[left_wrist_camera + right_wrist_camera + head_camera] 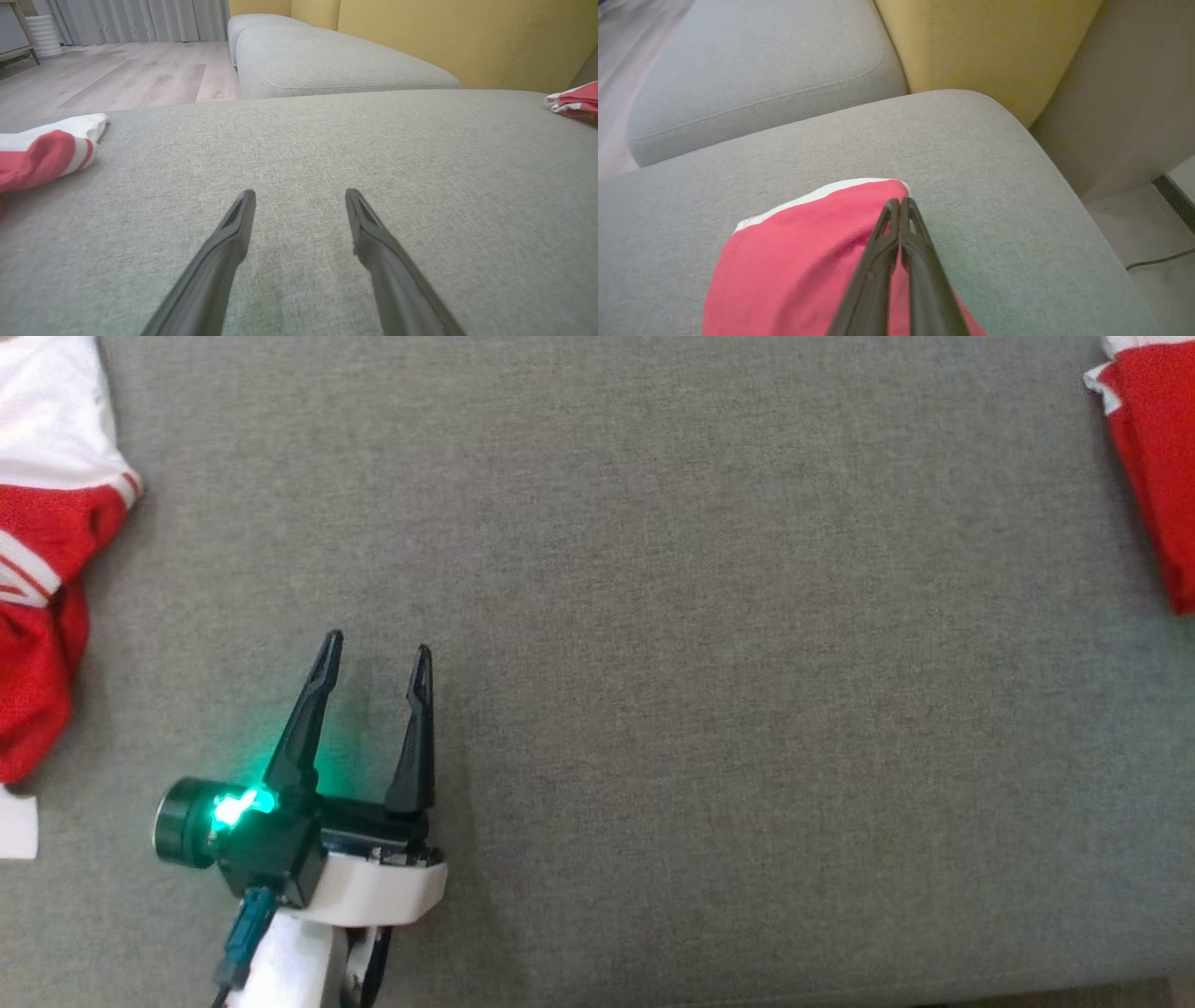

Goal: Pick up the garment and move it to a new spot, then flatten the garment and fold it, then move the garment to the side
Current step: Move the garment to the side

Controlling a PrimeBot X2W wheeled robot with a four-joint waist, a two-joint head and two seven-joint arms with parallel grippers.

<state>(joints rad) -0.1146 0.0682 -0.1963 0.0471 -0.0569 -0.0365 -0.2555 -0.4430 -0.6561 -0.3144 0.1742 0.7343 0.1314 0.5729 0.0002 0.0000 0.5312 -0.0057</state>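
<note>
A folded red garment with white trim (798, 252) lies near the right end of the grey sofa cushion (653, 616); it also shows as the red cloth (1158, 457) at the head view's upper right. My right gripper (900, 201) is shut, its tips over that garment's far corner; no cloth shows between the fingers. A second red and white garment (47, 523) lies crumpled at the cushion's left edge, seen as striped cloth (42, 151) in the left wrist view. My left gripper (377, 644) is open and holds nothing, low over bare cushion to the right of it.
A yellow backrest (467, 37) runs behind the seat, and another grey cushion (327, 60) continues beyond. Wooden floor (117, 74) lies past the left end. The cushion's right edge drops to the floor, where a cable (1153, 261) runs. A white slip (17, 826) lies at the left edge.
</note>
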